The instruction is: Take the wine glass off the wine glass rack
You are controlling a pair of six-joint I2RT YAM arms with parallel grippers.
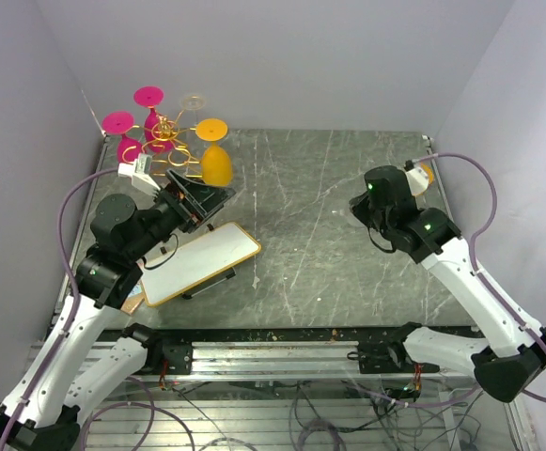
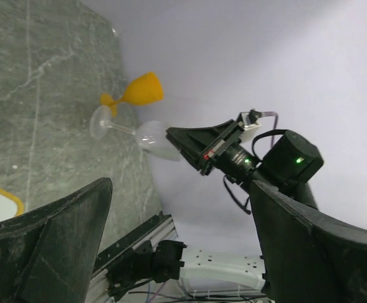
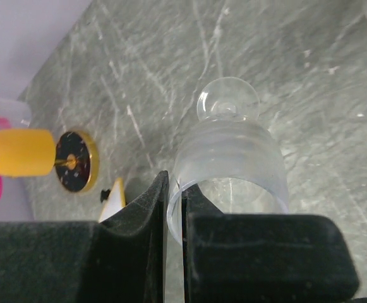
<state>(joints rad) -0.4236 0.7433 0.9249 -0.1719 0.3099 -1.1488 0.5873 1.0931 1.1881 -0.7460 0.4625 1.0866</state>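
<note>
Glass (image 3: 230,158) is hanging pinched by its rim in your nearly closed right claw (image 3: 175,189); left claw (image 2: 180,184) is gaping empty. You're needing slow, foot-first lowering.

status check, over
Left pincer open, by rack. Right pincer shut on clear glass rim, glass off rack. Orange glass near it.

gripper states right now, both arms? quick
Left gripper: open, holding nothing.
Right gripper: closed on the rim of the clear wine glass.
</note>
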